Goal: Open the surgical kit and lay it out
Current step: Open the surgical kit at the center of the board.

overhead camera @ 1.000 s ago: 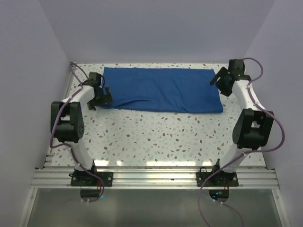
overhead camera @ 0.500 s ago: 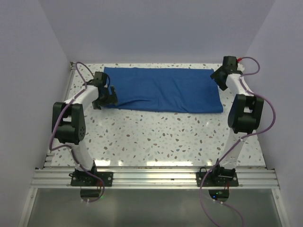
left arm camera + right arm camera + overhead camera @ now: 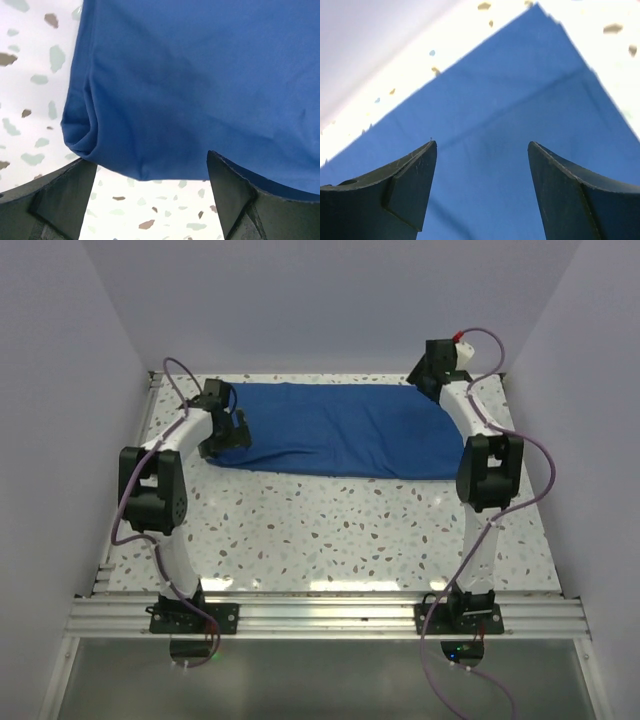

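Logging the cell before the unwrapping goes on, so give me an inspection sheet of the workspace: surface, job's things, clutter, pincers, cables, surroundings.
Surface: speckled white tabletop.
Job's things: blue cloth wrap folded along the far edge; nothing else of the kit seen.
Clutter: nothing seen.
Pincers: left pincer open at the wrap's near-left corner; right pincer open above its far-right corner.
Cables: purple cables looped along both arms.
Surroundings: pale walls on three sides; metal rail at the near edge.

No text, label, brand, number or sign can be read in any view.
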`<action>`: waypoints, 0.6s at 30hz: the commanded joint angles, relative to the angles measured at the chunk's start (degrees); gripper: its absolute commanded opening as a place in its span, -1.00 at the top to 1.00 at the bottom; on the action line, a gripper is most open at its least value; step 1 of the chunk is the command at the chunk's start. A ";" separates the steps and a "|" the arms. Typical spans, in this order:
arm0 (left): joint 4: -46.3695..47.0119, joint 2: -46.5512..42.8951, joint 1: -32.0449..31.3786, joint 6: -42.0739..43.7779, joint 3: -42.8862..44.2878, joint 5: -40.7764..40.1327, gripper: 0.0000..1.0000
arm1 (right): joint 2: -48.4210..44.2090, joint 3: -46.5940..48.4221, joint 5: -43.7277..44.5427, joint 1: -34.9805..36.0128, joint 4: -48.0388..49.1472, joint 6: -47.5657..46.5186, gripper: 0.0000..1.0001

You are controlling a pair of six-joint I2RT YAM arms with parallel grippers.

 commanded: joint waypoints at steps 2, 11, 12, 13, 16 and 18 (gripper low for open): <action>-0.85 1.28 -0.92 -1.03 4.21 0.11 -0.86 | 10.38 14.17 7.77 -1.87 -8.01 -3.17 -0.57; -0.24 -1.36 -0.92 -1.82 -0.70 -1.56 -0.86 | 17.10 23.62 12.98 -5.38 -14.63 -2.03 -0.68; 0.03 -1.62 -0.83 -1.99 -1.32 -1.48 -0.87 | 17.01 23.25 12.71 -5.65 -14.80 -1.34 -0.68; 0.29 -1.89 -0.83 -2.17 -1.94 -1.48 -0.87 | 17.18 23.16 12.44 -7.39 -15.84 -0.89 -0.68; 0.73 -2.06 -0.83 -2.70 -3.61 -1.39 -0.86 | 18.32 23.51 12.18 -8.37 -17.17 -0.10 -0.67; 0.91 -1.89 -0.83 -2.87 -4.23 -1.30 -0.86 | 18.85 23.78 11.91 -8.81 -17.08 -0.54 -0.67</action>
